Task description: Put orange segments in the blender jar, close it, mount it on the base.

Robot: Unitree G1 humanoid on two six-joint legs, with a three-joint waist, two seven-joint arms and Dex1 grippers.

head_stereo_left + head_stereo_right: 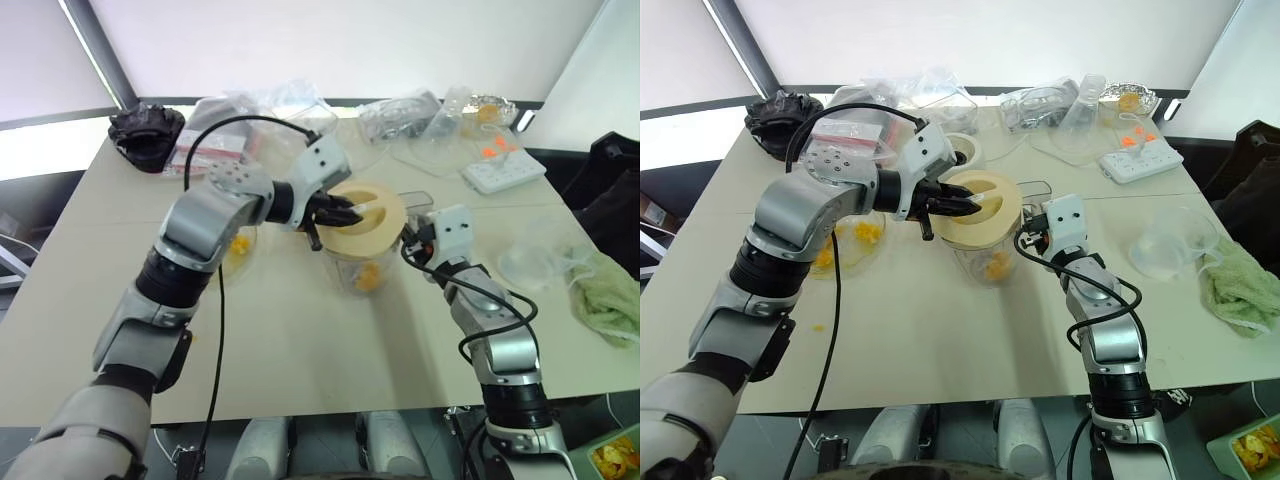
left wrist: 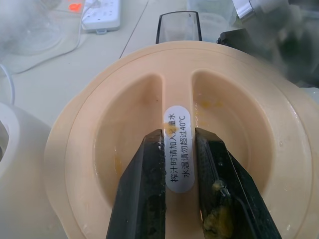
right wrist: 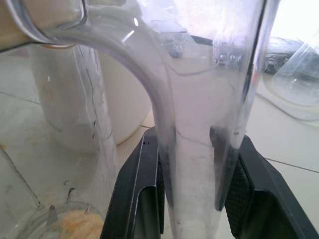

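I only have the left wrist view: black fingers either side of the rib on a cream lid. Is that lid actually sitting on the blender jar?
Observer: Yes. The head views show the lid resting on top of the blender jar, with the left gripper pinching its centre rib.
Operator: Is anything steadying the jar?
Observer: The right gripper is shut on the jar's clear side handle, one finger on each side.
Operator: Any fruit inside?
Observer: Orange segments lie at the jar's bottom.
Operator: Where's the base?
Observer: The white base stands on the table behind the jar, apart from it.
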